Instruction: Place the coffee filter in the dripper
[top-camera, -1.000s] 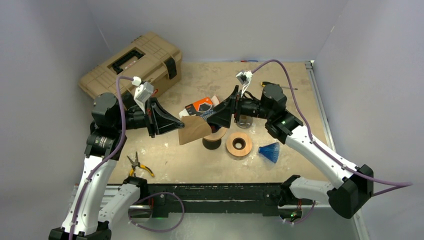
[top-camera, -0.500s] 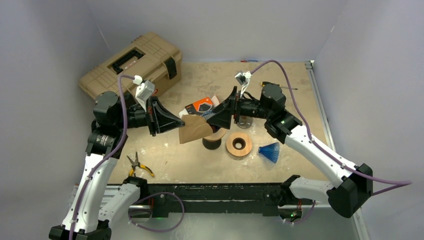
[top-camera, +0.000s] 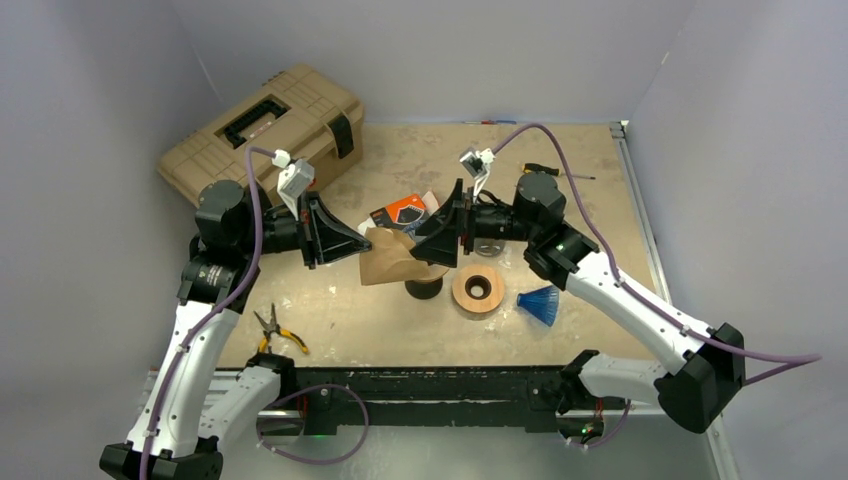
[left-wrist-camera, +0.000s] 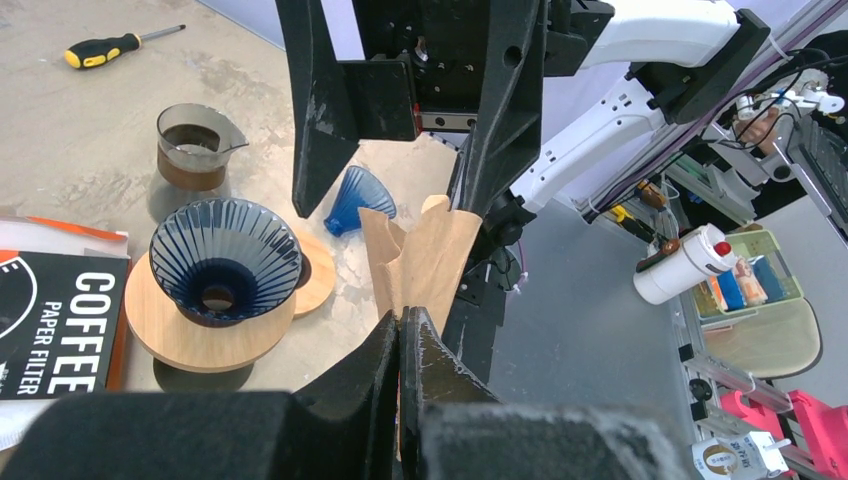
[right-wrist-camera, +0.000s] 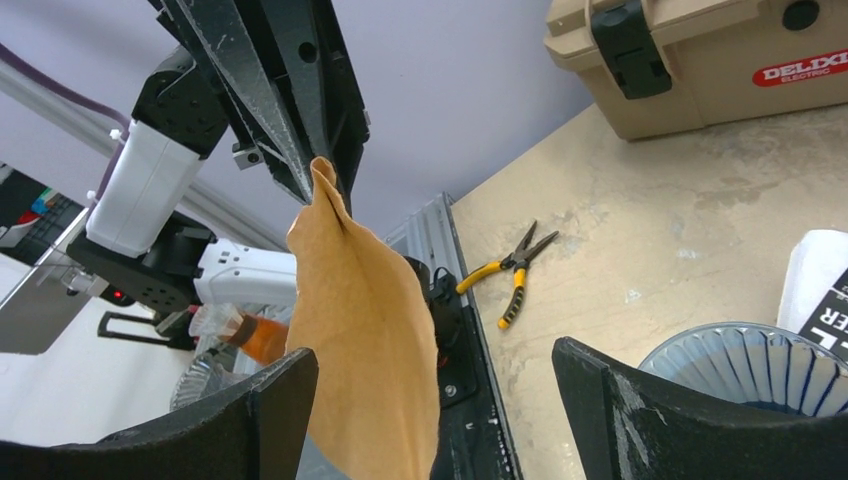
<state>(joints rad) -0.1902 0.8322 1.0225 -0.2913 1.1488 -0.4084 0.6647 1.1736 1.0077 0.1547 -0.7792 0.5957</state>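
Both flank the coffee filter: left gripper pinching its edge, right gripper spread, likely to take it over from the left.

Arm links: white shells, black joints
Fingers: matte black, broad, tapering
Cables: purple, trailing behind the fingers
Wrist cameras: white blocks behind the fingers
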